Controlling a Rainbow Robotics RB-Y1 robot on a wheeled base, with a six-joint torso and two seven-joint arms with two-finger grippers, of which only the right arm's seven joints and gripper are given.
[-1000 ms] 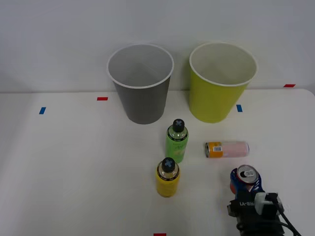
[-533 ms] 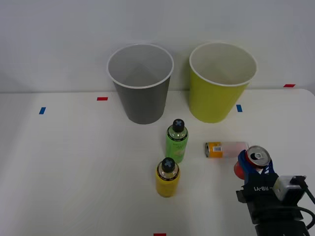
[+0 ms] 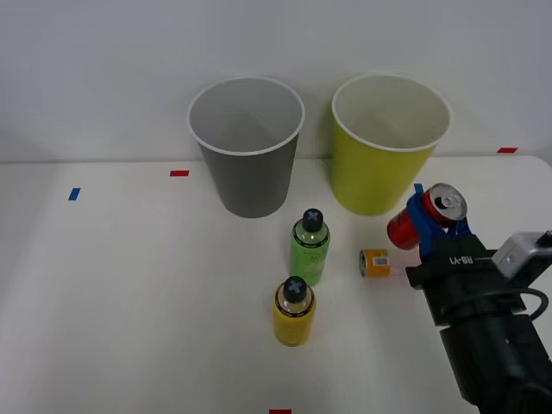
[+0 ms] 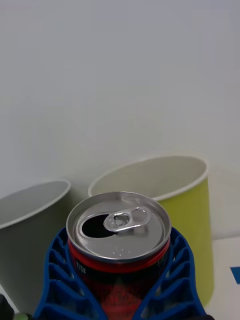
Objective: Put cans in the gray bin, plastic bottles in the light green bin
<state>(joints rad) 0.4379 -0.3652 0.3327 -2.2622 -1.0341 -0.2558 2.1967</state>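
On the white tabletop (image 3: pixel 129 285), the gray bin (image 3: pixel 248 155) stands upright toward the back, left of centre, its white rim up. Just right of it, apart from it, the light green bin (image 3: pixel 385 151) stands upright as well. In front of the gap between the two bins, the green bottle (image 3: pixel 310 248) stands on its base with its black cap up, and the yellow bottle (image 3: pixel 294 312) stands nearer the front, slightly to its left, close by but not touching. To the right of the green bottle, the pink can (image 3: pixel 374 262) lies on its side with its orange end showing, its far part hidden behind the arm. Above that can, raised off the tabletop and tilted, the red can (image 3: pixel 426 217) sits in the right pincer (image 3: pixel 438 226), just in front of the light green bin's right side. In the wrist view the blue ribbed fingers (image 4: pixel 55 280) are closed around the red can's body on both sides, silver top with its opened tab facing the camera, both bins behind it.
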